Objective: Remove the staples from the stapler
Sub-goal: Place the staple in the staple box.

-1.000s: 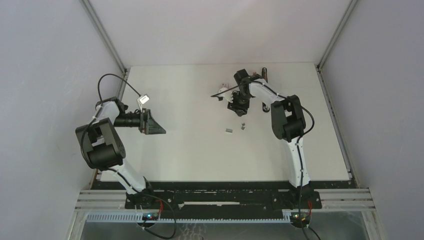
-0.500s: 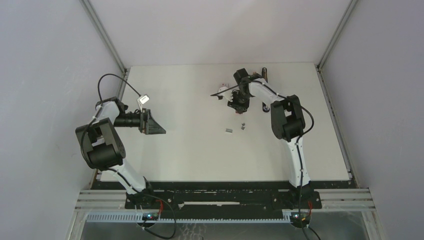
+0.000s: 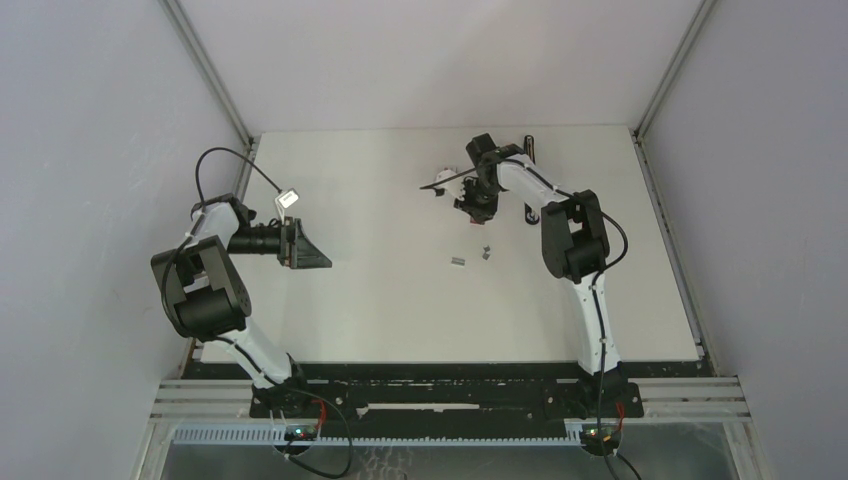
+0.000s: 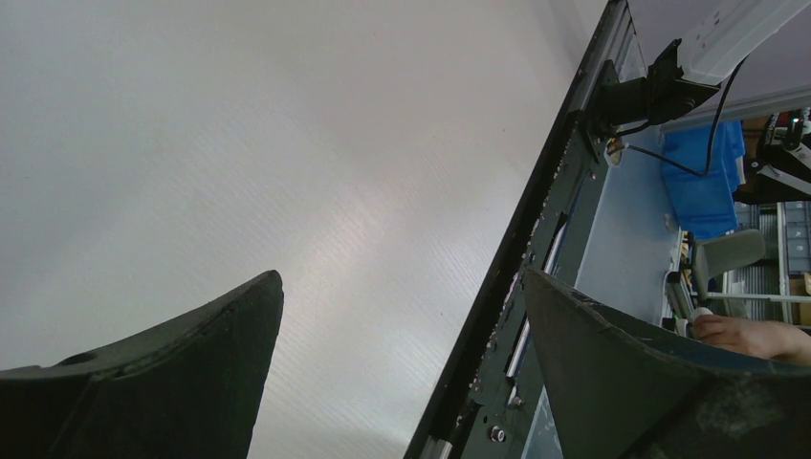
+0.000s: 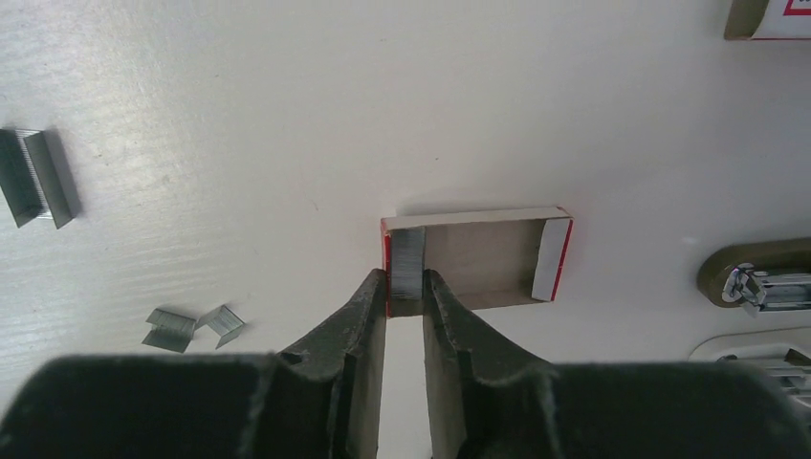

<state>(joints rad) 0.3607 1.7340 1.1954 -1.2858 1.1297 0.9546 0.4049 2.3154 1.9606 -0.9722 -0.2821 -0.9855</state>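
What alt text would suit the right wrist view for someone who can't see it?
The robot's right hand pinches a strip of staples at the left end of a small open red-edged box on a white table. More loose staple strips lie to the left.

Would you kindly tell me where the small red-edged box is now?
In the right wrist view the box lies open on the table mid-frame, its left end at the right gripper, which pinches a staple strip there.
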